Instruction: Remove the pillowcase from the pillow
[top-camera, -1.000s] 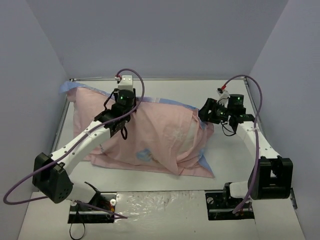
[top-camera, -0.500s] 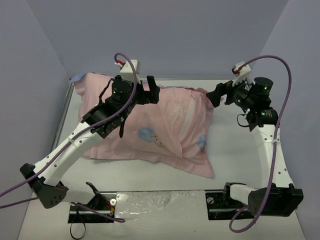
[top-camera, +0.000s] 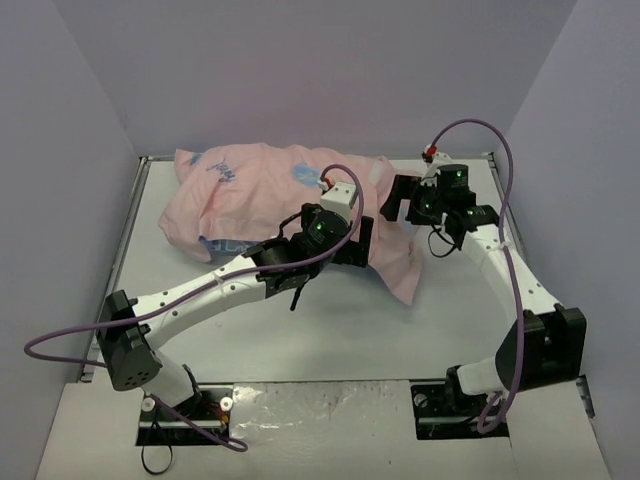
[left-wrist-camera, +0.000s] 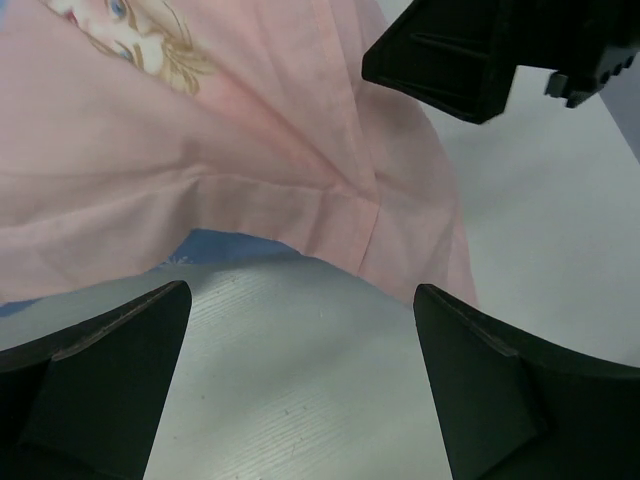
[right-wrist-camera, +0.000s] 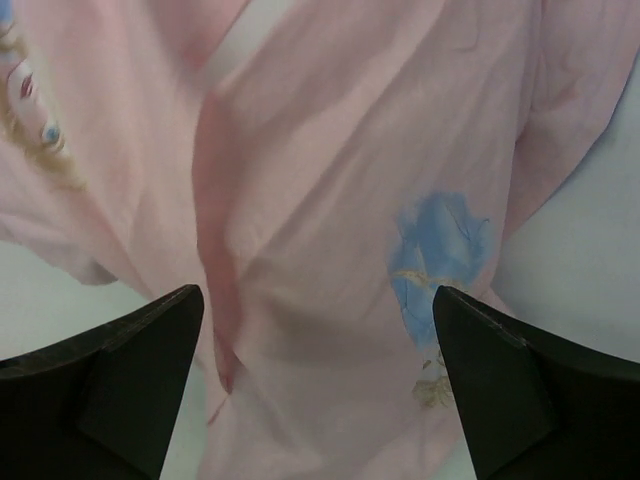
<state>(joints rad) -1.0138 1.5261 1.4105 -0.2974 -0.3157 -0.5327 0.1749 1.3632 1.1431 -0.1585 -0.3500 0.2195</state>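
The pink pillowcase (top-camera: 260, 190) lies crumpled across the far half of the table (top-camera: 450, 320), bulging at its left end. Its right end trails toward the middle. No pillow shows, so I cannot tell whether it is inside. The left pincer (left-wrist-camera: 300, 300) gapes wide and empty over the near hem. The right pincer (right-wrist-camera: 318, 295), also wide and empty, hangs above the right end.
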